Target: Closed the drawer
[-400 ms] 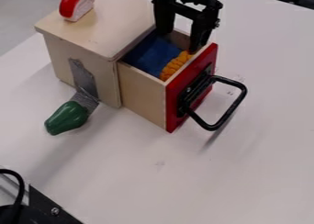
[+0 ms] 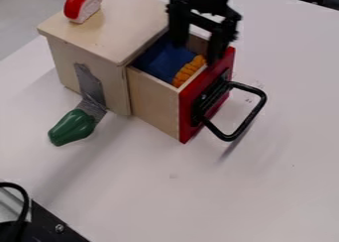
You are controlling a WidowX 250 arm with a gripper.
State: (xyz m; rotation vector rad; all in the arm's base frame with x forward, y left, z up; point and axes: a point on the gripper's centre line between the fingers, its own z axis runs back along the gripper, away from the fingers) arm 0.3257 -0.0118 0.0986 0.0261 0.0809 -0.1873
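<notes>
The black gripper (image 2: 196, 52) hangs released over the drawer (image 2: 153, 99), its two fingers spread well apart, one of them at the inner side of the red front panel (image 2: 189, 118), though whether it touches cannot be told. The drawer stands pulled out of the wooden box (image 2: 109, 25) on the bench (image 2: 159, 196), with blue cloth (image 2: 162, 60) and an orange braided piece (image 2: 189, 71) inside. A red-and-white toy piece (image 2: 83, 5) sits on the box, and a green toy pepper (image 2: 71, 128) lies beside it.
</notes>
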